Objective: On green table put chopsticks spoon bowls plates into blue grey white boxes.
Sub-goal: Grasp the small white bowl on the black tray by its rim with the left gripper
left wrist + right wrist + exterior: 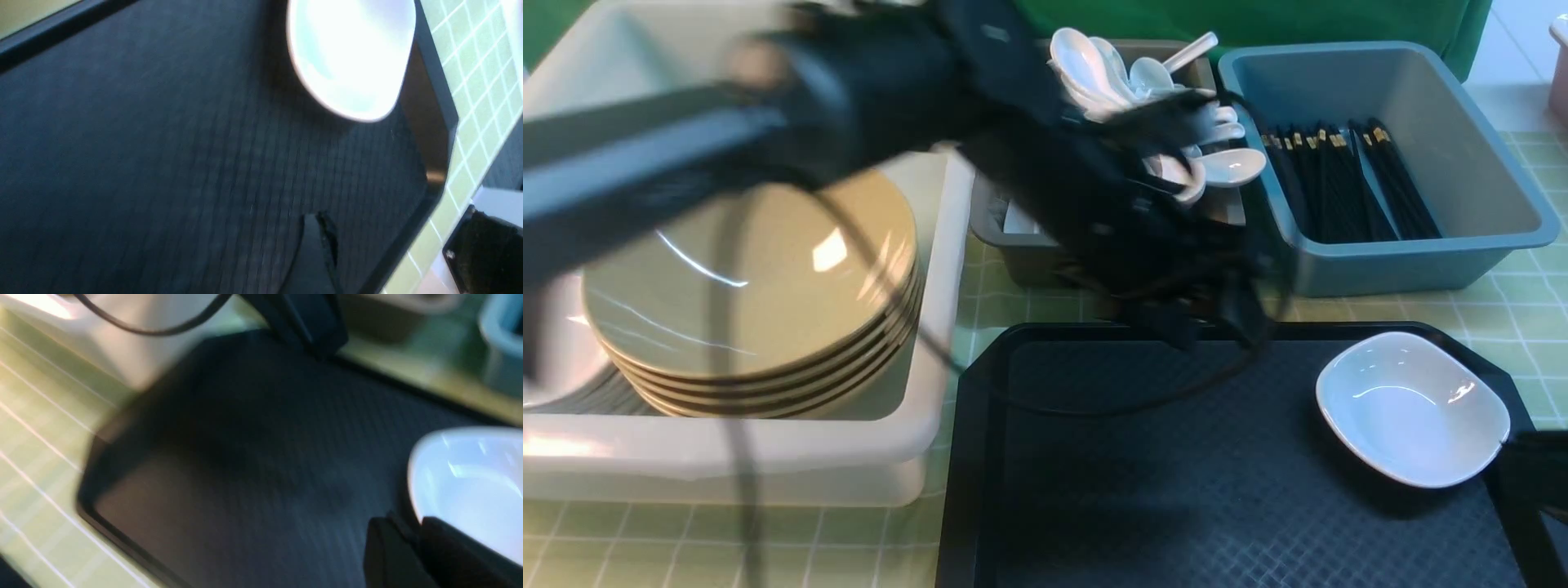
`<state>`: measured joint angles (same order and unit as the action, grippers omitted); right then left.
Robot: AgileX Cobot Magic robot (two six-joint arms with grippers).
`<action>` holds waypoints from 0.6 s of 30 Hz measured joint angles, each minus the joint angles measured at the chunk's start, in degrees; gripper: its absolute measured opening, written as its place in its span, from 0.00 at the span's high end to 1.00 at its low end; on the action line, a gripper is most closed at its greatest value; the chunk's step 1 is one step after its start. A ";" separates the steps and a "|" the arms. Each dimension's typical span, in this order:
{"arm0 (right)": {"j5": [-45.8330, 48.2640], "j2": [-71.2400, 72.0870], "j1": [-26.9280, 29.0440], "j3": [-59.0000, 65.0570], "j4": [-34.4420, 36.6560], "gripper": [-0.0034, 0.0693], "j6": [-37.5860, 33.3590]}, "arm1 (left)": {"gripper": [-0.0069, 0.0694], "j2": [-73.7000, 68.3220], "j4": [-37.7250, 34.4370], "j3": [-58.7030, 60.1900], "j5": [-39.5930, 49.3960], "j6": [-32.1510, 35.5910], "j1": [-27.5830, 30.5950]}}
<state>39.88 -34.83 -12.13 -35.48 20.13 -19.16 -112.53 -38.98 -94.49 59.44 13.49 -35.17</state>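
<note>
One plate (1413, 408) seemingly left to box.
It lay far right on the black tray (1135, 490), the right gripper (1531, 474) well above it, how wide I couldn't tell; the left gripper (1176, 314) gaped empty. Beyond, bowls (752, 278) filled the white box (727, 457), spoons (1111, 73) the grey box (1021, 245), chopsticks (1347, 180) the blue box (1486, 188).

Front view: I see my left arm (768, 106) smeared by motion blur; bright glare streaks the stacked bowls (752, 278). Left wrist view: the white plate (351, 57) burns out, overexposed. Right wrist view: soft throughout, the tray (265, 457) losing its texture.
</note>
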 joint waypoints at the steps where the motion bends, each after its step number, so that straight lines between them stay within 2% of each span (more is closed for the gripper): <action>1: 1.31 -0.60 0.00 -0.71 -3.01 0.78 3.00 | 0.36 -2.61 -0.14 -1.74 0.34 -0.30 -0.68; 4: 4.65 -1.61 0.00 -2.89 -8.90 0.77 8.98 | 0.36 -8.28 -0.32 -6.18 1.67 -1.59 -1.63; 6: 5.86 -1.77 0.02 -4.22 -10.67 0.76 10.54 | 0.36 -11.38 -0.37 -8.76 2.15 -2.63 -1.87; 10: 6.38 -1.82 0.02 -5.55 -11.19 0.75 11.40 | 0.36 -16.08 -0.79 -13.69 2.31 -3.94 -1.93; 18: 6.60 -1.82 0.02 -5.70 -11.38 0.74 11.52 | 0.36 -22.85 -8.07 -17.75 -0.15 -3.78 -1.98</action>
<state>46.49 -36.65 -12.11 -41.18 8.75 -7.64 -135.38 -47.04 -112.24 59.30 9.71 -37.16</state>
